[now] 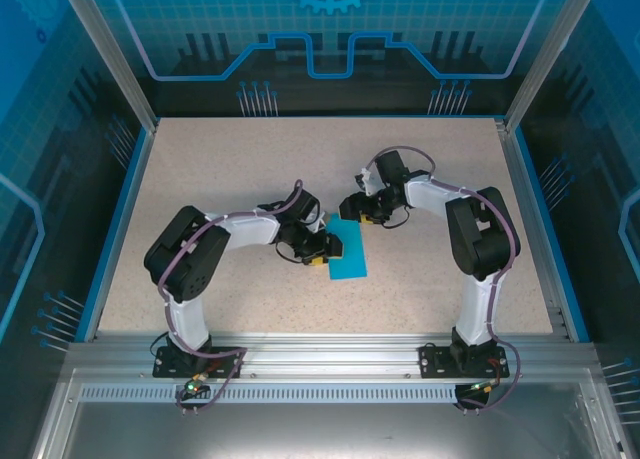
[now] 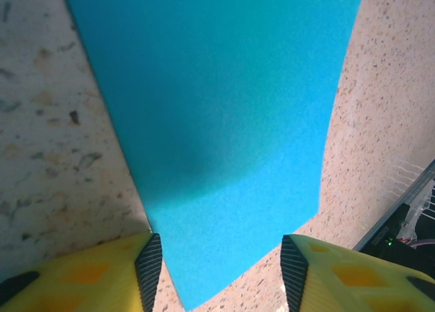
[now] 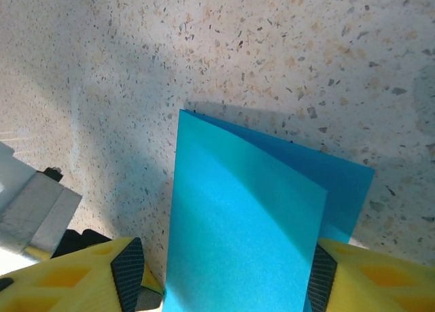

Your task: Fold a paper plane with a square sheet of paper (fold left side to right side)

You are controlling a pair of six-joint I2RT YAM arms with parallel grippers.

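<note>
Blue paper sheet (image 1: 349, 251), folded, on surface (image 1: 200, 169); left hand (image 1: 331, 248) at 9 o'clock, right hand (image 1: 352, 211) at 12, both spread.

Paper sheet (image 1: 352, 257) on table (image 1: 200, 169), between left tool (image 1: 328, 251) and right tool (image 1: 351, 213)

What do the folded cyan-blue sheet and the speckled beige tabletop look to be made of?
Cyan-blue sheet: thin matte paper, apparently; its upper layer lifts off the lower one at a crisp fold. Speckled beige tabletop: hard, smooth, stone-look surface with dark and tan flecks; laminate or composite, cannot tell.
</note>
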